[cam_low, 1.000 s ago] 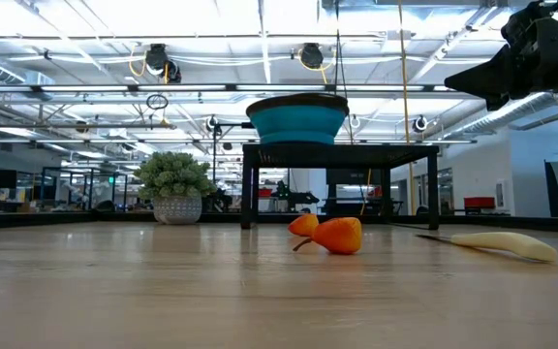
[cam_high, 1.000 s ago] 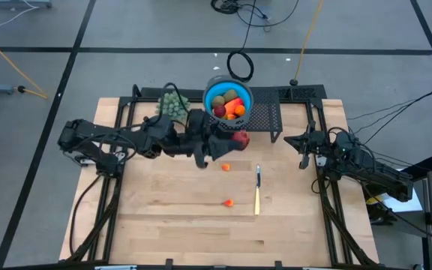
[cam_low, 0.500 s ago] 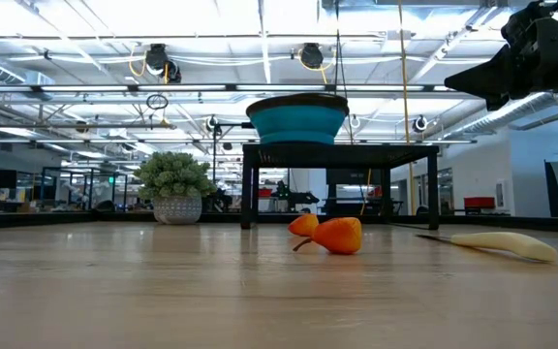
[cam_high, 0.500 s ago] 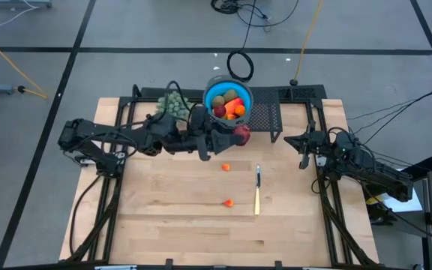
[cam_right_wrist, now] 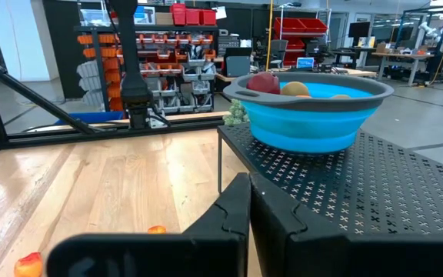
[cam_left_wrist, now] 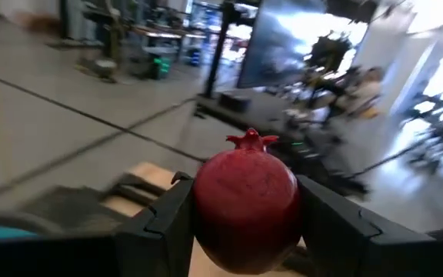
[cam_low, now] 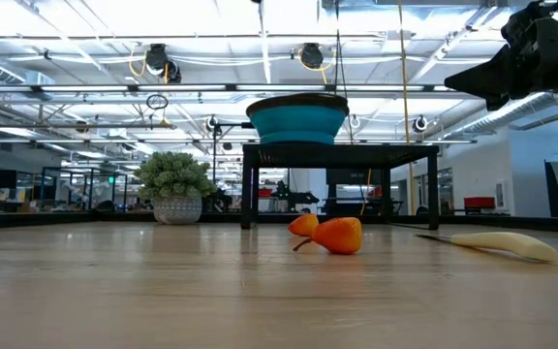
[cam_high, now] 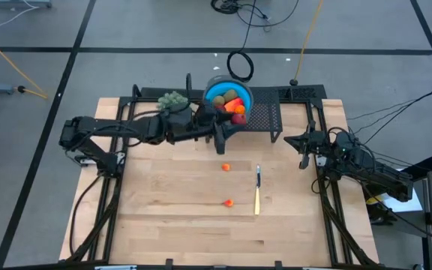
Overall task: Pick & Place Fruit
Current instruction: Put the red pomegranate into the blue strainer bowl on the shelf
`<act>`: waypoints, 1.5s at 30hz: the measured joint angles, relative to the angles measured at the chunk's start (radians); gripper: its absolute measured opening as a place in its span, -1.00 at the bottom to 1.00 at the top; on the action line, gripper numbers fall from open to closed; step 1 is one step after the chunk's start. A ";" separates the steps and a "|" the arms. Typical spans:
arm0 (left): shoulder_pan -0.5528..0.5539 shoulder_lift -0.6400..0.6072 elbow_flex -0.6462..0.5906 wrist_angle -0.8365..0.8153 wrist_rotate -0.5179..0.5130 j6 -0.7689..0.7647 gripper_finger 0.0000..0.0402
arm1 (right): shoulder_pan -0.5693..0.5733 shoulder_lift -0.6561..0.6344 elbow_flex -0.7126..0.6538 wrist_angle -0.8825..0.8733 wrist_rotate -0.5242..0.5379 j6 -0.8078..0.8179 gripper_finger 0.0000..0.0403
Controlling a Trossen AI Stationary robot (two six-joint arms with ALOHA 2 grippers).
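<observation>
High view: left tool (cam_high: 220, 118) pinches pomegranate (cam_left_wrist: 245, 201), arm outstretched | right tool (cam_high: 303, 149) pressed together, parked.

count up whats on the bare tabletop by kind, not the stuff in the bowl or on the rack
small orange fruits: 2
knife: 1
potted bushy plant: 1
total: 4

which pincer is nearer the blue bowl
Left. The left pincer holds a red pomegranate right at the blue bowl; the right pincer waits shut, farther off by the table's right edge.
</observation>
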 joint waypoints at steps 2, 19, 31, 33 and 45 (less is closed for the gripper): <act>0.029 0.000 0.000 -0.011 -0.003 0.065 -0.05 | 0.000 0.000 0.000 0.000 0.000 0.000 -1.00; 0.297 0.000 0.000 -0.119 0.042 0.409 -0.05 | 0.000 0.000 0.000 0.000 0.000 0.000 -1.00; 0.425 0.073 0.000 -0.135 0.183 0.436 -0.05 | 0.000 0.000 0.000 0.000 0.000 0.013 -1.00; 0.432 0.090 0.000 -0.133 0.184 0.453 -0.05 | 0.000 0.000 0.000 0.000 0.000 0.028 -1.00; 0.457 0.154 0.000 -0.192 0.186 0.537 -0.05 | 0.000 0.000 0.000 0.000 0.000 0.035 -1.00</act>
